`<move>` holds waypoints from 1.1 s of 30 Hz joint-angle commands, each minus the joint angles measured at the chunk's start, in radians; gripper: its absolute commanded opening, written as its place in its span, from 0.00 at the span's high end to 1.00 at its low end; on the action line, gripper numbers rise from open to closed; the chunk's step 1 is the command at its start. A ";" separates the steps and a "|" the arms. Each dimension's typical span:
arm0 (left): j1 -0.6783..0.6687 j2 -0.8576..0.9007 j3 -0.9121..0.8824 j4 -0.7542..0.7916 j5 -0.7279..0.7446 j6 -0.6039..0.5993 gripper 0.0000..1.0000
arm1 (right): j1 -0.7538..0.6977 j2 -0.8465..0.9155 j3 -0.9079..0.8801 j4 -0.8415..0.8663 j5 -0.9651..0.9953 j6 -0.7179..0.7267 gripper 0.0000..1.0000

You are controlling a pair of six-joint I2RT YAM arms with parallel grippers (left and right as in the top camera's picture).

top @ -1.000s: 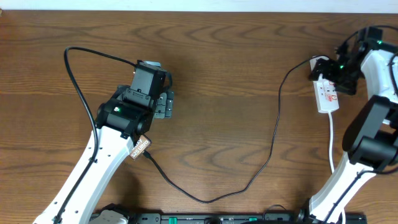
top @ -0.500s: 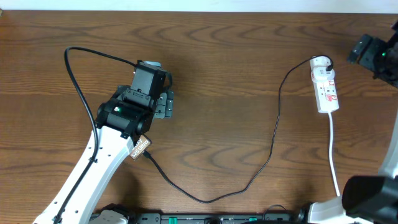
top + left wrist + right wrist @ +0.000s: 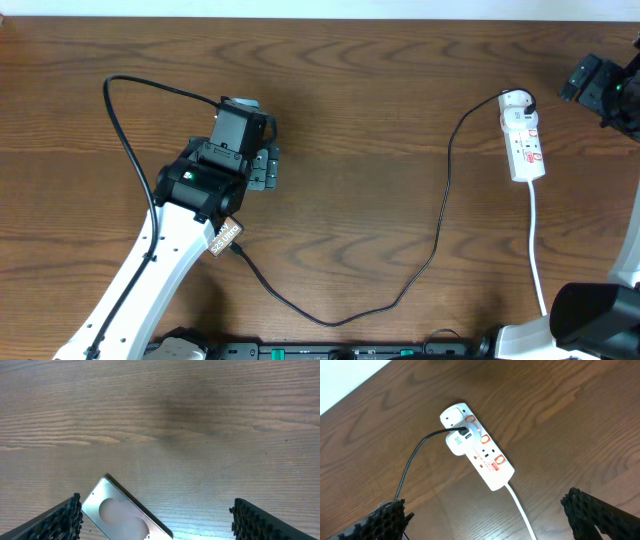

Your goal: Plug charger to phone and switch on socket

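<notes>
The phone (image 3: 226, 236) lies under my left arm, with only its white labelled strip showing from overhead. In the left wrist view its glossy corner (image 3: 125, 516) lies low between the fingers. My left gripper (image 3: 265, 168) (image 3: 157, 522) is open above the table and holds nothing. The charger (image 3: 440, 215) runs from the socket (image 3: 524, 135) (image 3: 480, 455) in a long loop to the phone's end; whether its tip is seated there I cannot tell. My right gripper (image 3: 592, 82) (image 3: 490, 520) is open, raised to the right of the socket and apart from it.
The socket's white cord (image 3: 535, 245) (image 3: 520, 510) trails toward the front edge. A thicker black arm cable (image 3: 125, 140) loops at the left. A black rail (image 3: 350, 350) runs along the front edge. Bare wood lies between the arms.
The right arm lifted off the socket and swung to the far right edge, then held still. The left arm, phone and charger have not moved.
</notes>
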 commanded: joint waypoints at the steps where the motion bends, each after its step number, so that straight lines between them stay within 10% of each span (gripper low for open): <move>1: -0.002 -0.006 0.013 -0.002 -0.016 0.006 0.09 | 0.003 0.000 0.003 -0.002 0.012 0.013 0.01; 23: 0.006 -0.177 -0.076 -0.004 0.011 0.005 0.08 | 0.003 0.000 0.003 -0.002 0.012 0.013 0.01; 33: 0.089 -0.604 -0.489 0.464 0.080 -0.003 0.08 | 0.003 0.000 0.003 -0.002 0.012 0.013 0.01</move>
